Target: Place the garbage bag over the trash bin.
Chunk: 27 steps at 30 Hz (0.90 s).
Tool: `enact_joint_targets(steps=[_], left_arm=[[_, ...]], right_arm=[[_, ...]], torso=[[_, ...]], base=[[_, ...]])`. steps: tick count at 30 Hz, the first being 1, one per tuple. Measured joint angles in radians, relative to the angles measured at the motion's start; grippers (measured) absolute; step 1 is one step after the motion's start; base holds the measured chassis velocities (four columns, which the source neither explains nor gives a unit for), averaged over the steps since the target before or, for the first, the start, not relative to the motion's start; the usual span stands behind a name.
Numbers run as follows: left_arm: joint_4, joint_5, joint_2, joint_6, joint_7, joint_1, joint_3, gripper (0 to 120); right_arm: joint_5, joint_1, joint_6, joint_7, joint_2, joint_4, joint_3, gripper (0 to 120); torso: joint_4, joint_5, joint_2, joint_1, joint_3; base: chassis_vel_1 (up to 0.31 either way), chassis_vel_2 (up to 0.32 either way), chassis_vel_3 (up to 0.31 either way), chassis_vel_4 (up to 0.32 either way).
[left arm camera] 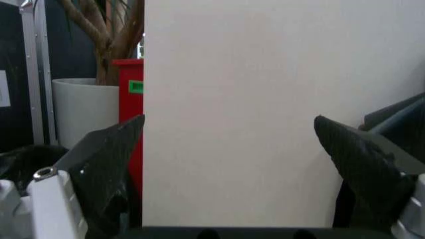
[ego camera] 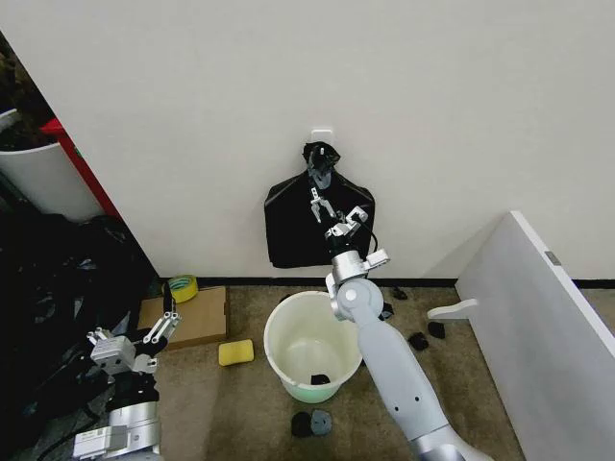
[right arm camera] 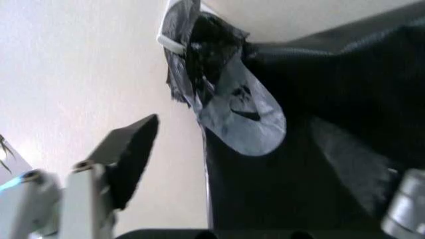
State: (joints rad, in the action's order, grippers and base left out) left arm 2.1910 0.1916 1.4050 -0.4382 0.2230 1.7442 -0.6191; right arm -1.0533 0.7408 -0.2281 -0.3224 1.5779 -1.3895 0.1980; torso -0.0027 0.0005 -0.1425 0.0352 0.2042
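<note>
A bundle of black bags (ego camera: pixel 300 226), knotted at its top (ego camera: pixel 320 154), hangs from a white wall hook (ego camera: pixel 322 133); I cannot tell a single garbage bag apart within it. My right gripper (ego camera: pixel 327 211) is raised in front of the bundle just below the knot, open, with nothing between its fingers. In the right wrist view the knot (right arm camera: pixel 212 45) and black plastic (right arm camera: pixel 319 99) lie beyond the open right gripper (right arm camera: pixel 246 159). The cream-white trash bin (ego camera: pixel 272 331) stands on the floor under the bundle. My left gripper (ego camera: pixel 165 325) waits open, raised at the left, facing the wall (left arm camera: pixel 229 164).
Left of the bin lie a cardboard box (ego camera: pixel 192 319), a tape roll (ego camera: pixel 182 287) and a yellow sponge (ego camera: pixel 235 352). A heap of black sheeting (ego camera: pixel 58 288) and a white cylinder (ego camera: pixel 38 178) stand far left. A white board (ego camera: pixel 538 327) leans at right. Black scraps (ego camera: pixel 310 423) dot the floor.
</note>
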Motion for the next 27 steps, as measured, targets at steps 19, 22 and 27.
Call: enact_joint_targets(steps=[19,22,27], left_arm=[[-0.010,-0.011,0.009,-0.017,0.006,0.002,0.000,100],[-0.010,-0.014,0.011,-0.018,0.007,0.002,0.000,100],[-0.011,-0.017,0.013,-0.019,0.008,0.002,0.001,100]], right_arm=[[0.010,-0.015,-0.010,-0.031,0.010,0.009,0.004,16],[0.016,-0.015,-0.013,-0.031,0.006,0.010,0.007,4],[0.022,-0.012,-0.015,-0.028,-0.007,0.005,0.008,0]], torso=[[0.0001,0.0000,0.000,0.000,0.000],[0.0001,0.0001,0.000,0.000,0.000],[0.0001,0.0001,0.000,0.000,0.000]], base=[[0.000,0.000,0.000,0.000],[0.000,0.000,0.000,0.000],[0.000,0.000,0.000,0.000]])
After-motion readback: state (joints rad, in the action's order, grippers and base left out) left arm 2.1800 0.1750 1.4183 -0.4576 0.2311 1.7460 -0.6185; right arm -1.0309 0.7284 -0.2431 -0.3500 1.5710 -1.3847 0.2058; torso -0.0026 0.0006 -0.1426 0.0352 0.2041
